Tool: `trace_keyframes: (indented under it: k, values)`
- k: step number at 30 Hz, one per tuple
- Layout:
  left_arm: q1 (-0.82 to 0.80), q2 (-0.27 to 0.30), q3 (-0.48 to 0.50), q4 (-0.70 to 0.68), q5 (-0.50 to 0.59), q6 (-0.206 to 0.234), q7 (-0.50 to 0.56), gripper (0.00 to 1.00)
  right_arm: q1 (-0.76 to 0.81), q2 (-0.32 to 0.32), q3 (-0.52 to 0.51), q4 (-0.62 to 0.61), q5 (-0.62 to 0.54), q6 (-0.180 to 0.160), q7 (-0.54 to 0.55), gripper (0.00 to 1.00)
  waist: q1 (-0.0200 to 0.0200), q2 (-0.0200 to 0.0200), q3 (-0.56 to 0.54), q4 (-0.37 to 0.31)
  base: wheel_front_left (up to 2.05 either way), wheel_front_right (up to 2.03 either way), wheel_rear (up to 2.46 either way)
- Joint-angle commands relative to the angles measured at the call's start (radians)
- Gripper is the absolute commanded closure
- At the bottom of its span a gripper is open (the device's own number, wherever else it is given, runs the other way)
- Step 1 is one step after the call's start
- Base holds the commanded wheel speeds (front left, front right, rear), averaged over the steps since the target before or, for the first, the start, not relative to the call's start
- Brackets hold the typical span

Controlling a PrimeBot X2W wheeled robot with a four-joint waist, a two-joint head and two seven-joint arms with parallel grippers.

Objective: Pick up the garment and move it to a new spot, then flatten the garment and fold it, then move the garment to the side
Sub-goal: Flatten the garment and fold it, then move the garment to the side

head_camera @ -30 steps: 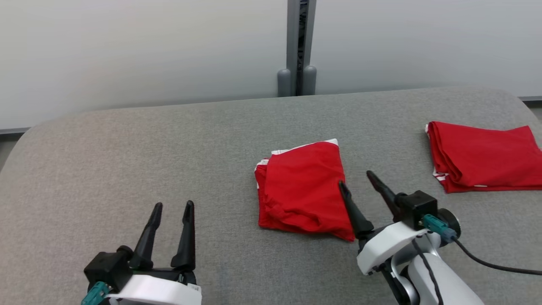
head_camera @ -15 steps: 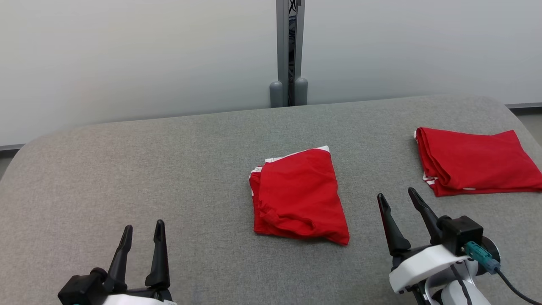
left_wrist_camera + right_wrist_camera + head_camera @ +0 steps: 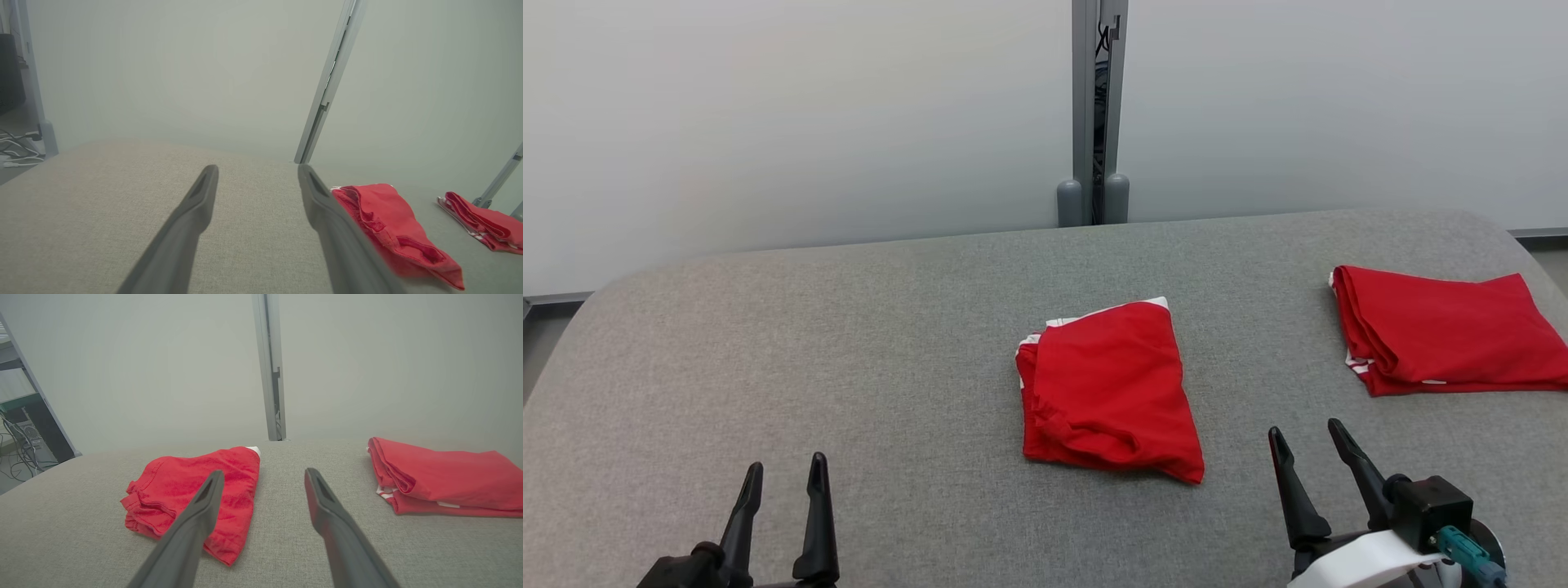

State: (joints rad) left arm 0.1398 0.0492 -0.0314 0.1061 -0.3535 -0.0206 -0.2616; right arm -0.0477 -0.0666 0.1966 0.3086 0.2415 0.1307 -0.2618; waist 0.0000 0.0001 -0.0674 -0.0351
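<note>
The garment [image 3: 1107,392], red with white trim, lies folded at the centre of the frame on the grey desk [image 3: 849,343], its bunched edge toward the lower left. A second garment [image 3: 1445,331], also red and folded, lies at the right edge of the frame, well apart from the first. The left claw [image 3: 786,461] sits at the lower left, released, fingers apart with nothing between them, well apart from the garment. The right claw [image 3: 1304,427] sits at the lower right, likewise released and empty, near the garment's lower right corner but not touching it. Behind the desk a grey post [image 3: 1094,114] rises at top centre against a pale wall [image 3: 768,122].
</note>
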Motion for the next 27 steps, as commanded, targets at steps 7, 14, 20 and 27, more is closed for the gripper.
trace_keyframes:
  k: [7,14,20,27]
  values:
    - [0.016,0.003,0.002,0.005,0.023,0.006,-0.003,0.00,0.015,0.001,-0.007,-0.001,0.000,0.000,-0.005,0.00,0.0000,-0.0001,-0.010,0.001,0.00,0.00,0.00]
    - [0.018,0.004,-0.006,0.012,0.045,0.016,-0.003,0.00,0.015,-0.004,-0.002,0.006,0.006,0.000,-0.005,0.00,0.0000,-0.0001,-0.014,0.007,0.00,0.00,0.00]
    - [0.018,0.004,-0.007,0.014,0.069,0.016,-0.003,0.00,0.008,-0.004,0.004,0.019,0.017,0.000,-0.005,0.00,0.0000,-0.0001,-0.009,0.013,0.00,0.00,0.00]
    - [-0.003,0.003,-0.011,0.016,0.117,0.015,-0.003,0.00,-0.042,0.001,0.023,0.095,0.075,0.000,-0.005,0.00,0.0000,-0.0001,0.009,0.038,0.00,0.00,0.00]
